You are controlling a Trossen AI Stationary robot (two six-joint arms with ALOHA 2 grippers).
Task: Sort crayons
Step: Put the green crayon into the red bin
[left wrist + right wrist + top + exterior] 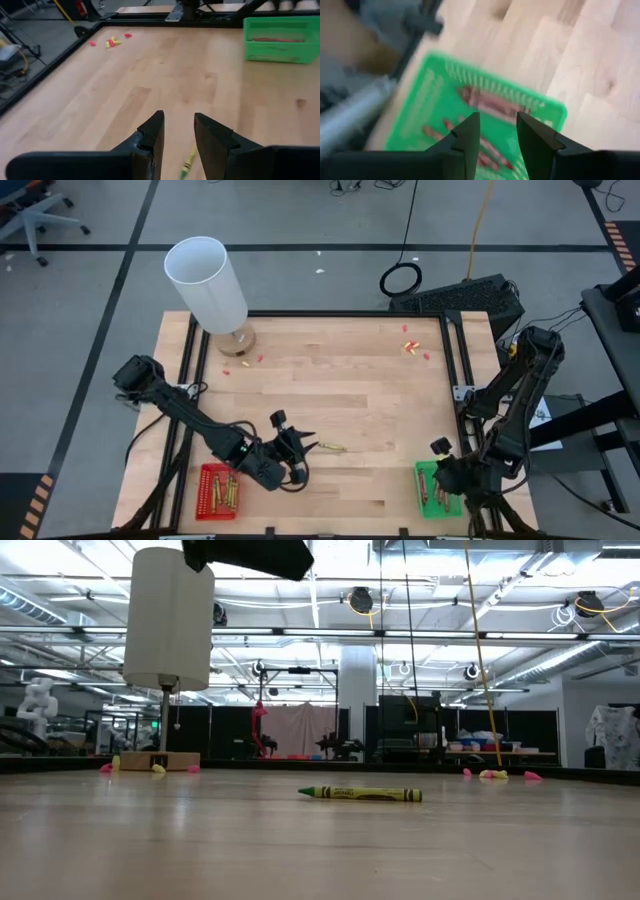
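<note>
Right gripper, fingers apart, hangs over ribbed green plastic tray holding waxy reddish crayons.

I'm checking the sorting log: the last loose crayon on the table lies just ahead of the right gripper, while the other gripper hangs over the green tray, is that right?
Not quite: the arms are swapped. The high view shows the loose crayon just ahead of the left gripper, and the right gripper over the green tray. Both wrist views agree.
</note>
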